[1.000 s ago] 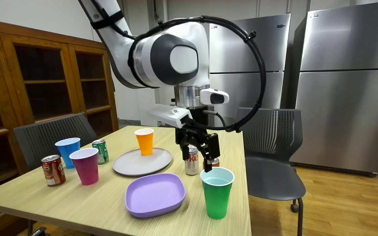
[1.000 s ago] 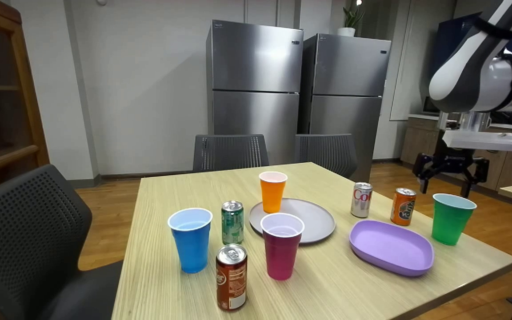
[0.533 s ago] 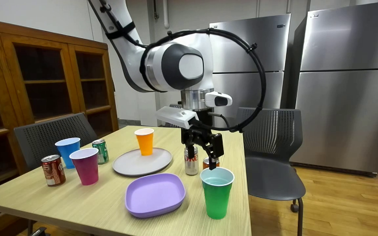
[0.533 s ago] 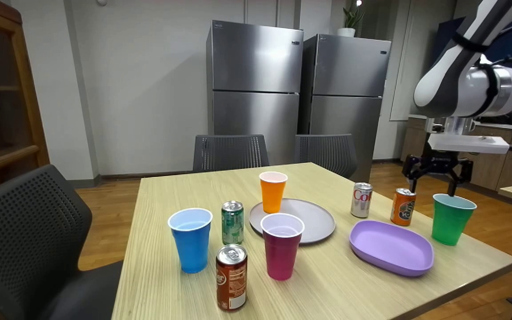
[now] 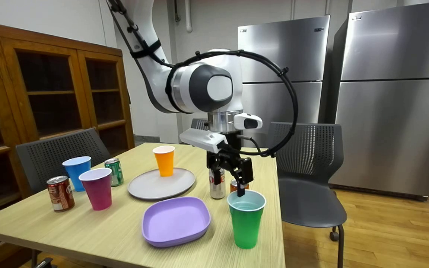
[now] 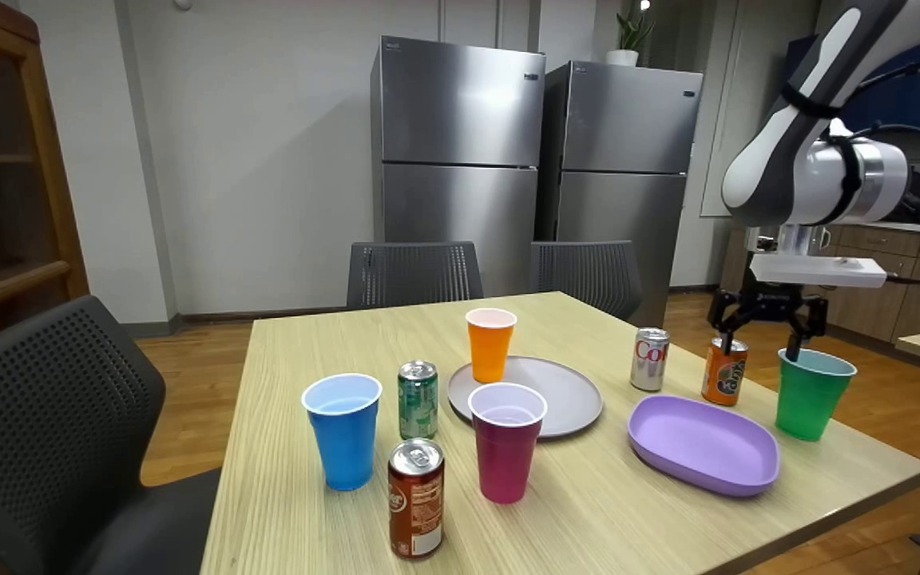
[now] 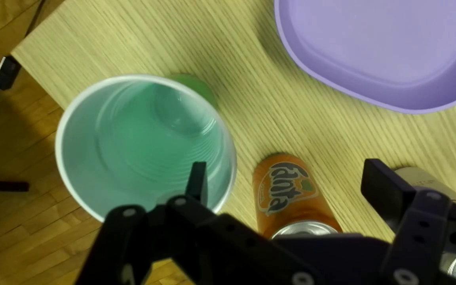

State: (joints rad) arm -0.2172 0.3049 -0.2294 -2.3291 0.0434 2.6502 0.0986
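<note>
My gripper (image 7: 287,182) is open and empty, pointing down. In the wrist view an orange Fanta can (image 7: 287,194) stands between its fingers, apart from both. The can also shows in both exterior views (image 5: 234,185) (image 6: 723,375), partly hidden. One finger overlaps the mouth of the green cup (image 5: 246,229) (image 6: 811,399) (image 7: 77,158); I cannot tell whether its tip is inside or just above the rim. The other finger is near the silver Diet Coke can (image 5: 217,190) (image 6: 650,359) (image 7: 426,180), partly hidden in the wrist view.
A purple plate (image 5: 176,223) (image 6: 703,443) lies beside the green cup. A grey plate (image 5: 147,188) holds an orange cup (image 5: 165,163). Blue (image 6: 346,439) and maroon (image 6: 505,455) cups, a green can (image 6: 418,403) and a brown can (image 6: 416,511) stand farther along the table (image 6: 580,511).
The arm has come down and moved inward over the table. The open gripper has gone from outside and above the green cup to around the Fanta can. The objects have not moved.
</note>
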